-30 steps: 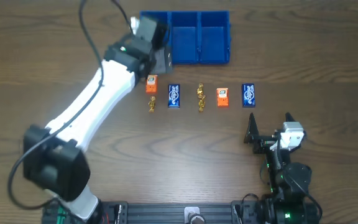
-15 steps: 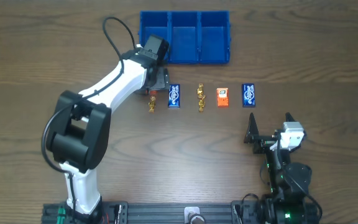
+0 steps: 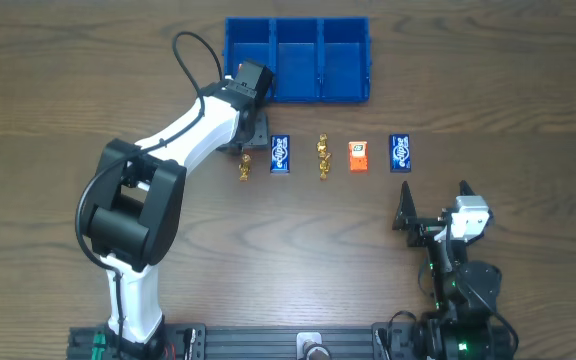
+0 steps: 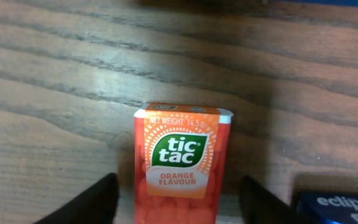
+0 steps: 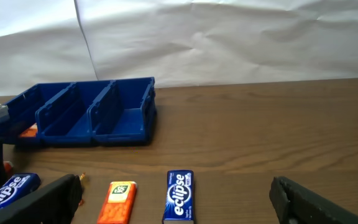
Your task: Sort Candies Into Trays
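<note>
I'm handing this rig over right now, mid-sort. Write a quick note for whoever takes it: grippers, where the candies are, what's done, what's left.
Left gripper: open, fingers either side of an orange box lying on the table, not closed on it.
Right gripper: open, empty, near its base.
In a row on the table: that orange box, gold candy, blue box, gold candies, second orange box, second blue box.
Blue tray: something orange seems to sit in one end compartment; the others look empty.
Left to do: grasp the orange box, then sort the rest.
</note>
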